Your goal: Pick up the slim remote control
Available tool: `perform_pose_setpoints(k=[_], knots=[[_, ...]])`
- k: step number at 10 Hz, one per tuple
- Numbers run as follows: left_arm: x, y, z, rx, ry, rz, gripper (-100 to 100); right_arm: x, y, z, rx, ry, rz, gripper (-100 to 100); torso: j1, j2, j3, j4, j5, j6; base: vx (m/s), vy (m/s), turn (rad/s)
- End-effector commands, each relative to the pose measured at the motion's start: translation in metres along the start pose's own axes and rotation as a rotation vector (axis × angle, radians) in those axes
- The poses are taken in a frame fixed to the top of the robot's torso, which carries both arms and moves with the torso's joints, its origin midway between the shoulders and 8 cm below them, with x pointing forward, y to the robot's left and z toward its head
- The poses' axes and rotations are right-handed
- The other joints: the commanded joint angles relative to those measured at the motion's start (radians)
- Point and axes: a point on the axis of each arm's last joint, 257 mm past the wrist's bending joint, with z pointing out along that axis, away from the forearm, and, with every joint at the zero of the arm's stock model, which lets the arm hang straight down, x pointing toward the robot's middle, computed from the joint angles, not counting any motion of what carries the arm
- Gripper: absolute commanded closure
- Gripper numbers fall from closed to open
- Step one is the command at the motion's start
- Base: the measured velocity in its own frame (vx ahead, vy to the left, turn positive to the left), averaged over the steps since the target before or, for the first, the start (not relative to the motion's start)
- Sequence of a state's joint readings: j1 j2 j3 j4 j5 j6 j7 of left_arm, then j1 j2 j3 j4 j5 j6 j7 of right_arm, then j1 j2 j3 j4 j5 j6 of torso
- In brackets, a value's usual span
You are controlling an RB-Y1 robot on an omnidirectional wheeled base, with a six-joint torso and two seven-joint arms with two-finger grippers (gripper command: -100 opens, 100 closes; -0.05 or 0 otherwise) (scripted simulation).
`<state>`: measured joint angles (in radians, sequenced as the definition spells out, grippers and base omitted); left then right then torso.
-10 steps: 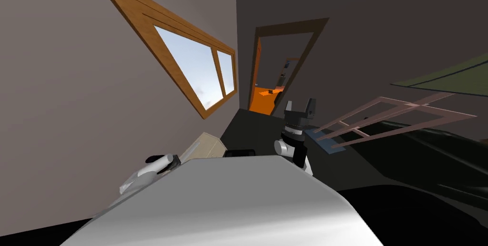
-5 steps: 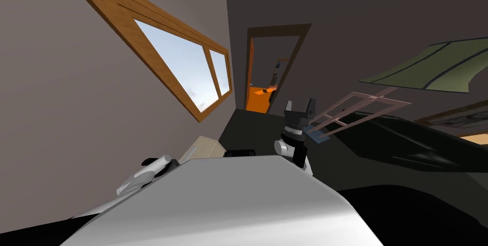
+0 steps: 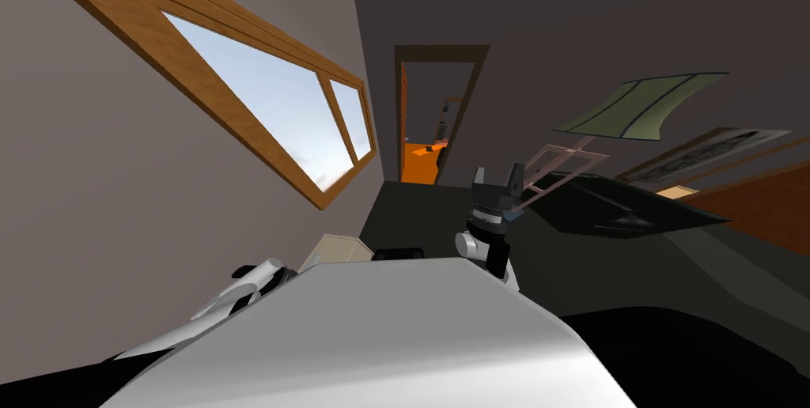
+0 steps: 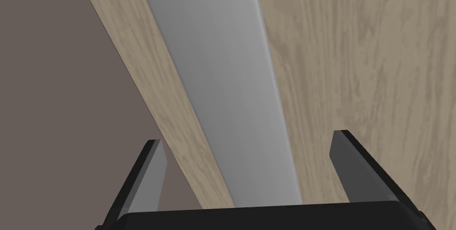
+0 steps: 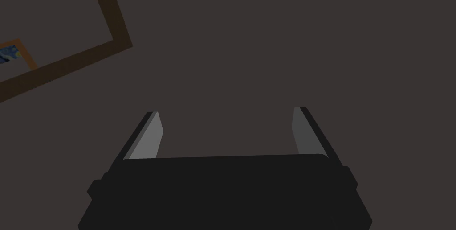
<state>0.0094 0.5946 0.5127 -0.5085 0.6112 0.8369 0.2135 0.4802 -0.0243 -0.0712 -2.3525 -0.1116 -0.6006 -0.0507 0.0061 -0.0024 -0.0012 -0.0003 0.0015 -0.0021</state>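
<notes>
Left gripper (image 4: 249, 136) and right gripper (image 5: 227, 112), grey-bladed, jaws wide, hold nothing; the slim remote control pickup seems entirely ahead.

Home; window (image 3: 269, 111), doorway (image 3: 431, 115), framed picture (image 3: 704, 154)

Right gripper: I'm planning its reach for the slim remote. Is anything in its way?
I cannot tell where the remote is, so the path can't be judged. The right gripper stands open, raised before a dark wall; a pink slatted frame and a dark bulky shape lie just to its right.
</notes>
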Motion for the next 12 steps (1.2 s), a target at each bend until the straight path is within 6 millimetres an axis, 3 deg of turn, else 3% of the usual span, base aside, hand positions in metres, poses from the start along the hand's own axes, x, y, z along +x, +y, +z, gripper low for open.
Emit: perform_pose_setpoints(k=[1, 3, 7, 8, 9, 12], knots=[[0.000, 0.006, 0.001, -0.023, 0.002, -0.026, -100, 0.000, 0.000, 0.000, 0.000, 0.000, 0.000, 0, 0.000, 0.000, 0.000, 0.000, 0.000, 0.000, -0.015, 0.059, -0.065], [0.001, 0.017, 0.003, -0.065, 0.007, -0.076, -100, 0.000, 0.000, 0.000, 0.000, 0.000, 0.000, 0, -0.001, -0.001, 0.000, 0.000, 0.000, 0.000, -0.004, 0.052, -0.121], [0.001, 0.019, 0.003, -0.072, 0.008, -0.083, -100, 0.000, 0.000, 0.000, 0.000, 0.000, 0.000, 0, -0.004, -0.001, -0.001, 0.000, -0.001, -0.001, -0.003, 0.020, -0.028], [0.002, 0.019, 0.003, -0.073, 0.008, -0.084, 0, 0.000, 0.000, 0.000, 0.000, 0.000, 0.000, 0, -0.004, -0.001, -0.001, 0.000, -0.001, -0.001, 0.000, 0.000, 0.000], [0.004, 0.019, 0.004, -0.063, 0.007, -0.046, -100, 0.000, 0.000, 0.000, 0.000, 0.000, 0.000, 0, -0.005, -0.001, -0.001, 0.000, -0.001, -0.001, 0.062, 0.018, 0.287], [0.011, 0.020, 0.006, -0.048, 0.013, 0.019, -100, 0.000, 0.000, 0.000, 0.000, 0.000, 0.000, 0, -0.008, -0.005, -0.003, -0.001, -0.002, -0.001, 0.068, -0.054, 0.230]])
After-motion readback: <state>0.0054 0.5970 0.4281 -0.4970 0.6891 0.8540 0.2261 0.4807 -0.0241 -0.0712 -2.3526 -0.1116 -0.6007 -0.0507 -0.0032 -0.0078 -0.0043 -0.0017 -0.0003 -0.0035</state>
